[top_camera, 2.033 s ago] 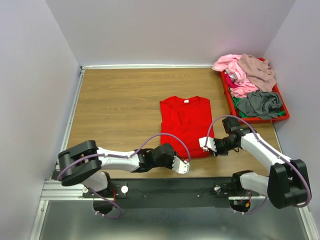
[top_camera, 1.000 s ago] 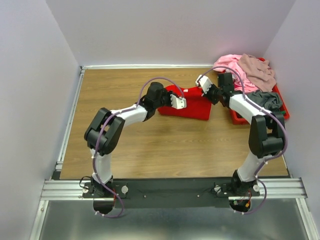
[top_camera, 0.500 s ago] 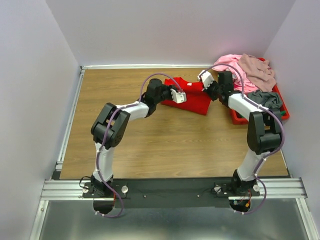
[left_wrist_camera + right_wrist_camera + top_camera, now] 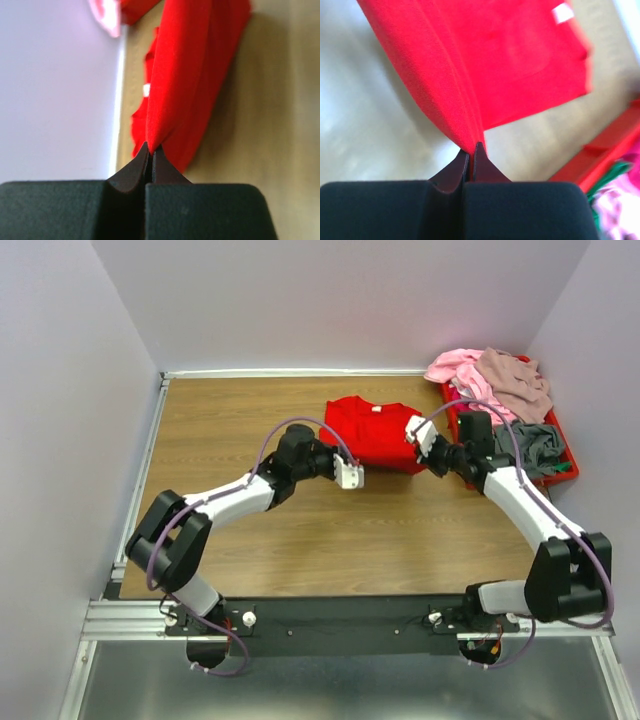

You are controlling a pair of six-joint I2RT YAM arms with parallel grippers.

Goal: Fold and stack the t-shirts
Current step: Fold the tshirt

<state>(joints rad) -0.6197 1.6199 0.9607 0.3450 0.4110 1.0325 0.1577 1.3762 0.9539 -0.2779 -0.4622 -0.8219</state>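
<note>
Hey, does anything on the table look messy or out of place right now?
Only the tray at the far right: shirts are heaped loosely in it, and the pink shirt and mauve shirt spill over its far rim. The red t-shirt looks neatly doubled.

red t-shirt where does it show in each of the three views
Top external: red t-shirt lies centre-right, toward the far edge of the table.
Left wrist: red t-shirt fills the upper centre, a fold pinched in the shut jaws.
Right wrist: red t-shirt fills the upper half, pinched likewise.
Shared landmark: its white neck label.
</note>
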